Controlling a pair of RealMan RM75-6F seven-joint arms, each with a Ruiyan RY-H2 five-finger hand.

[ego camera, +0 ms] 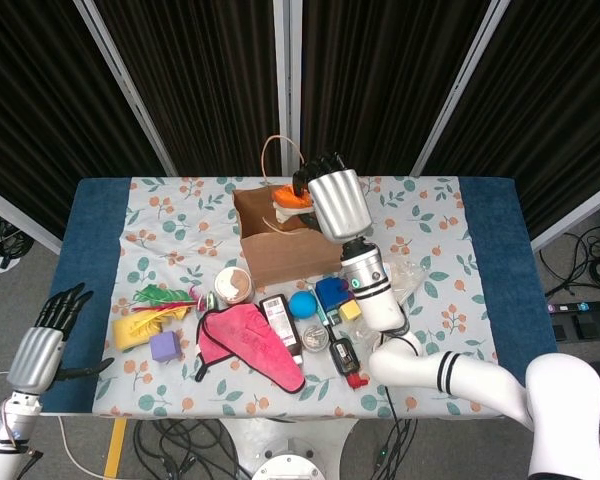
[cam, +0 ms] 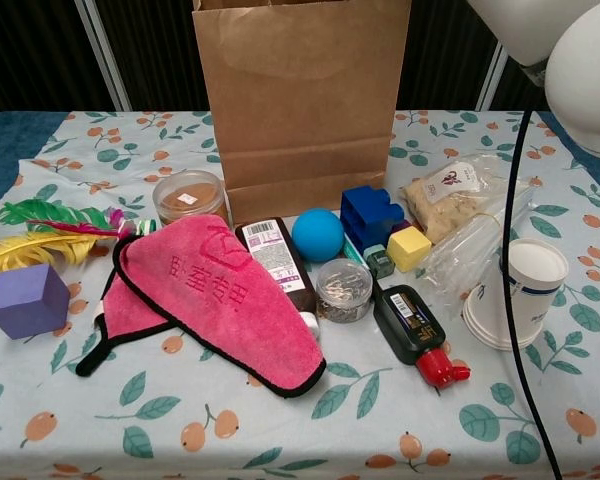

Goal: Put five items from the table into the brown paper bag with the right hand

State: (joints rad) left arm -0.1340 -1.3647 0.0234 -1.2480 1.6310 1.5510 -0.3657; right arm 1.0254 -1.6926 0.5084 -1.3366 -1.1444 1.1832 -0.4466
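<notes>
The brown paper bag (ego camera: 288, 252) stands open at the back middle of the table; the chest view shows its front wall (cam: 300, 110). My right hand (ego camera: 332, 196) hovers over the bag's open mouth and grips an orange and white item (ego camera: 293, 199) just above the rim. In the chest view only the white right arm (cam: 570, 45) shows, at the top right. Off the table's left front corner, my left hand (ego camera: 46, 334) hangs with its fingers spread and nothing in it.
In front of the bag lie a pink cloth (cam: 215, 295), blue ball (cam: 317, 234), blue block (cam: 371, 215), yellow cube (cam: 409, 248), brown bottle (cam: 275, 260), black bottle (cam: 412, 328), stacked paper cups (cam: 510, 292), snack packet (cam: 450, 195), purple cube (cam: 22, 300) and feathers (cam: 40, 230).
</notes>
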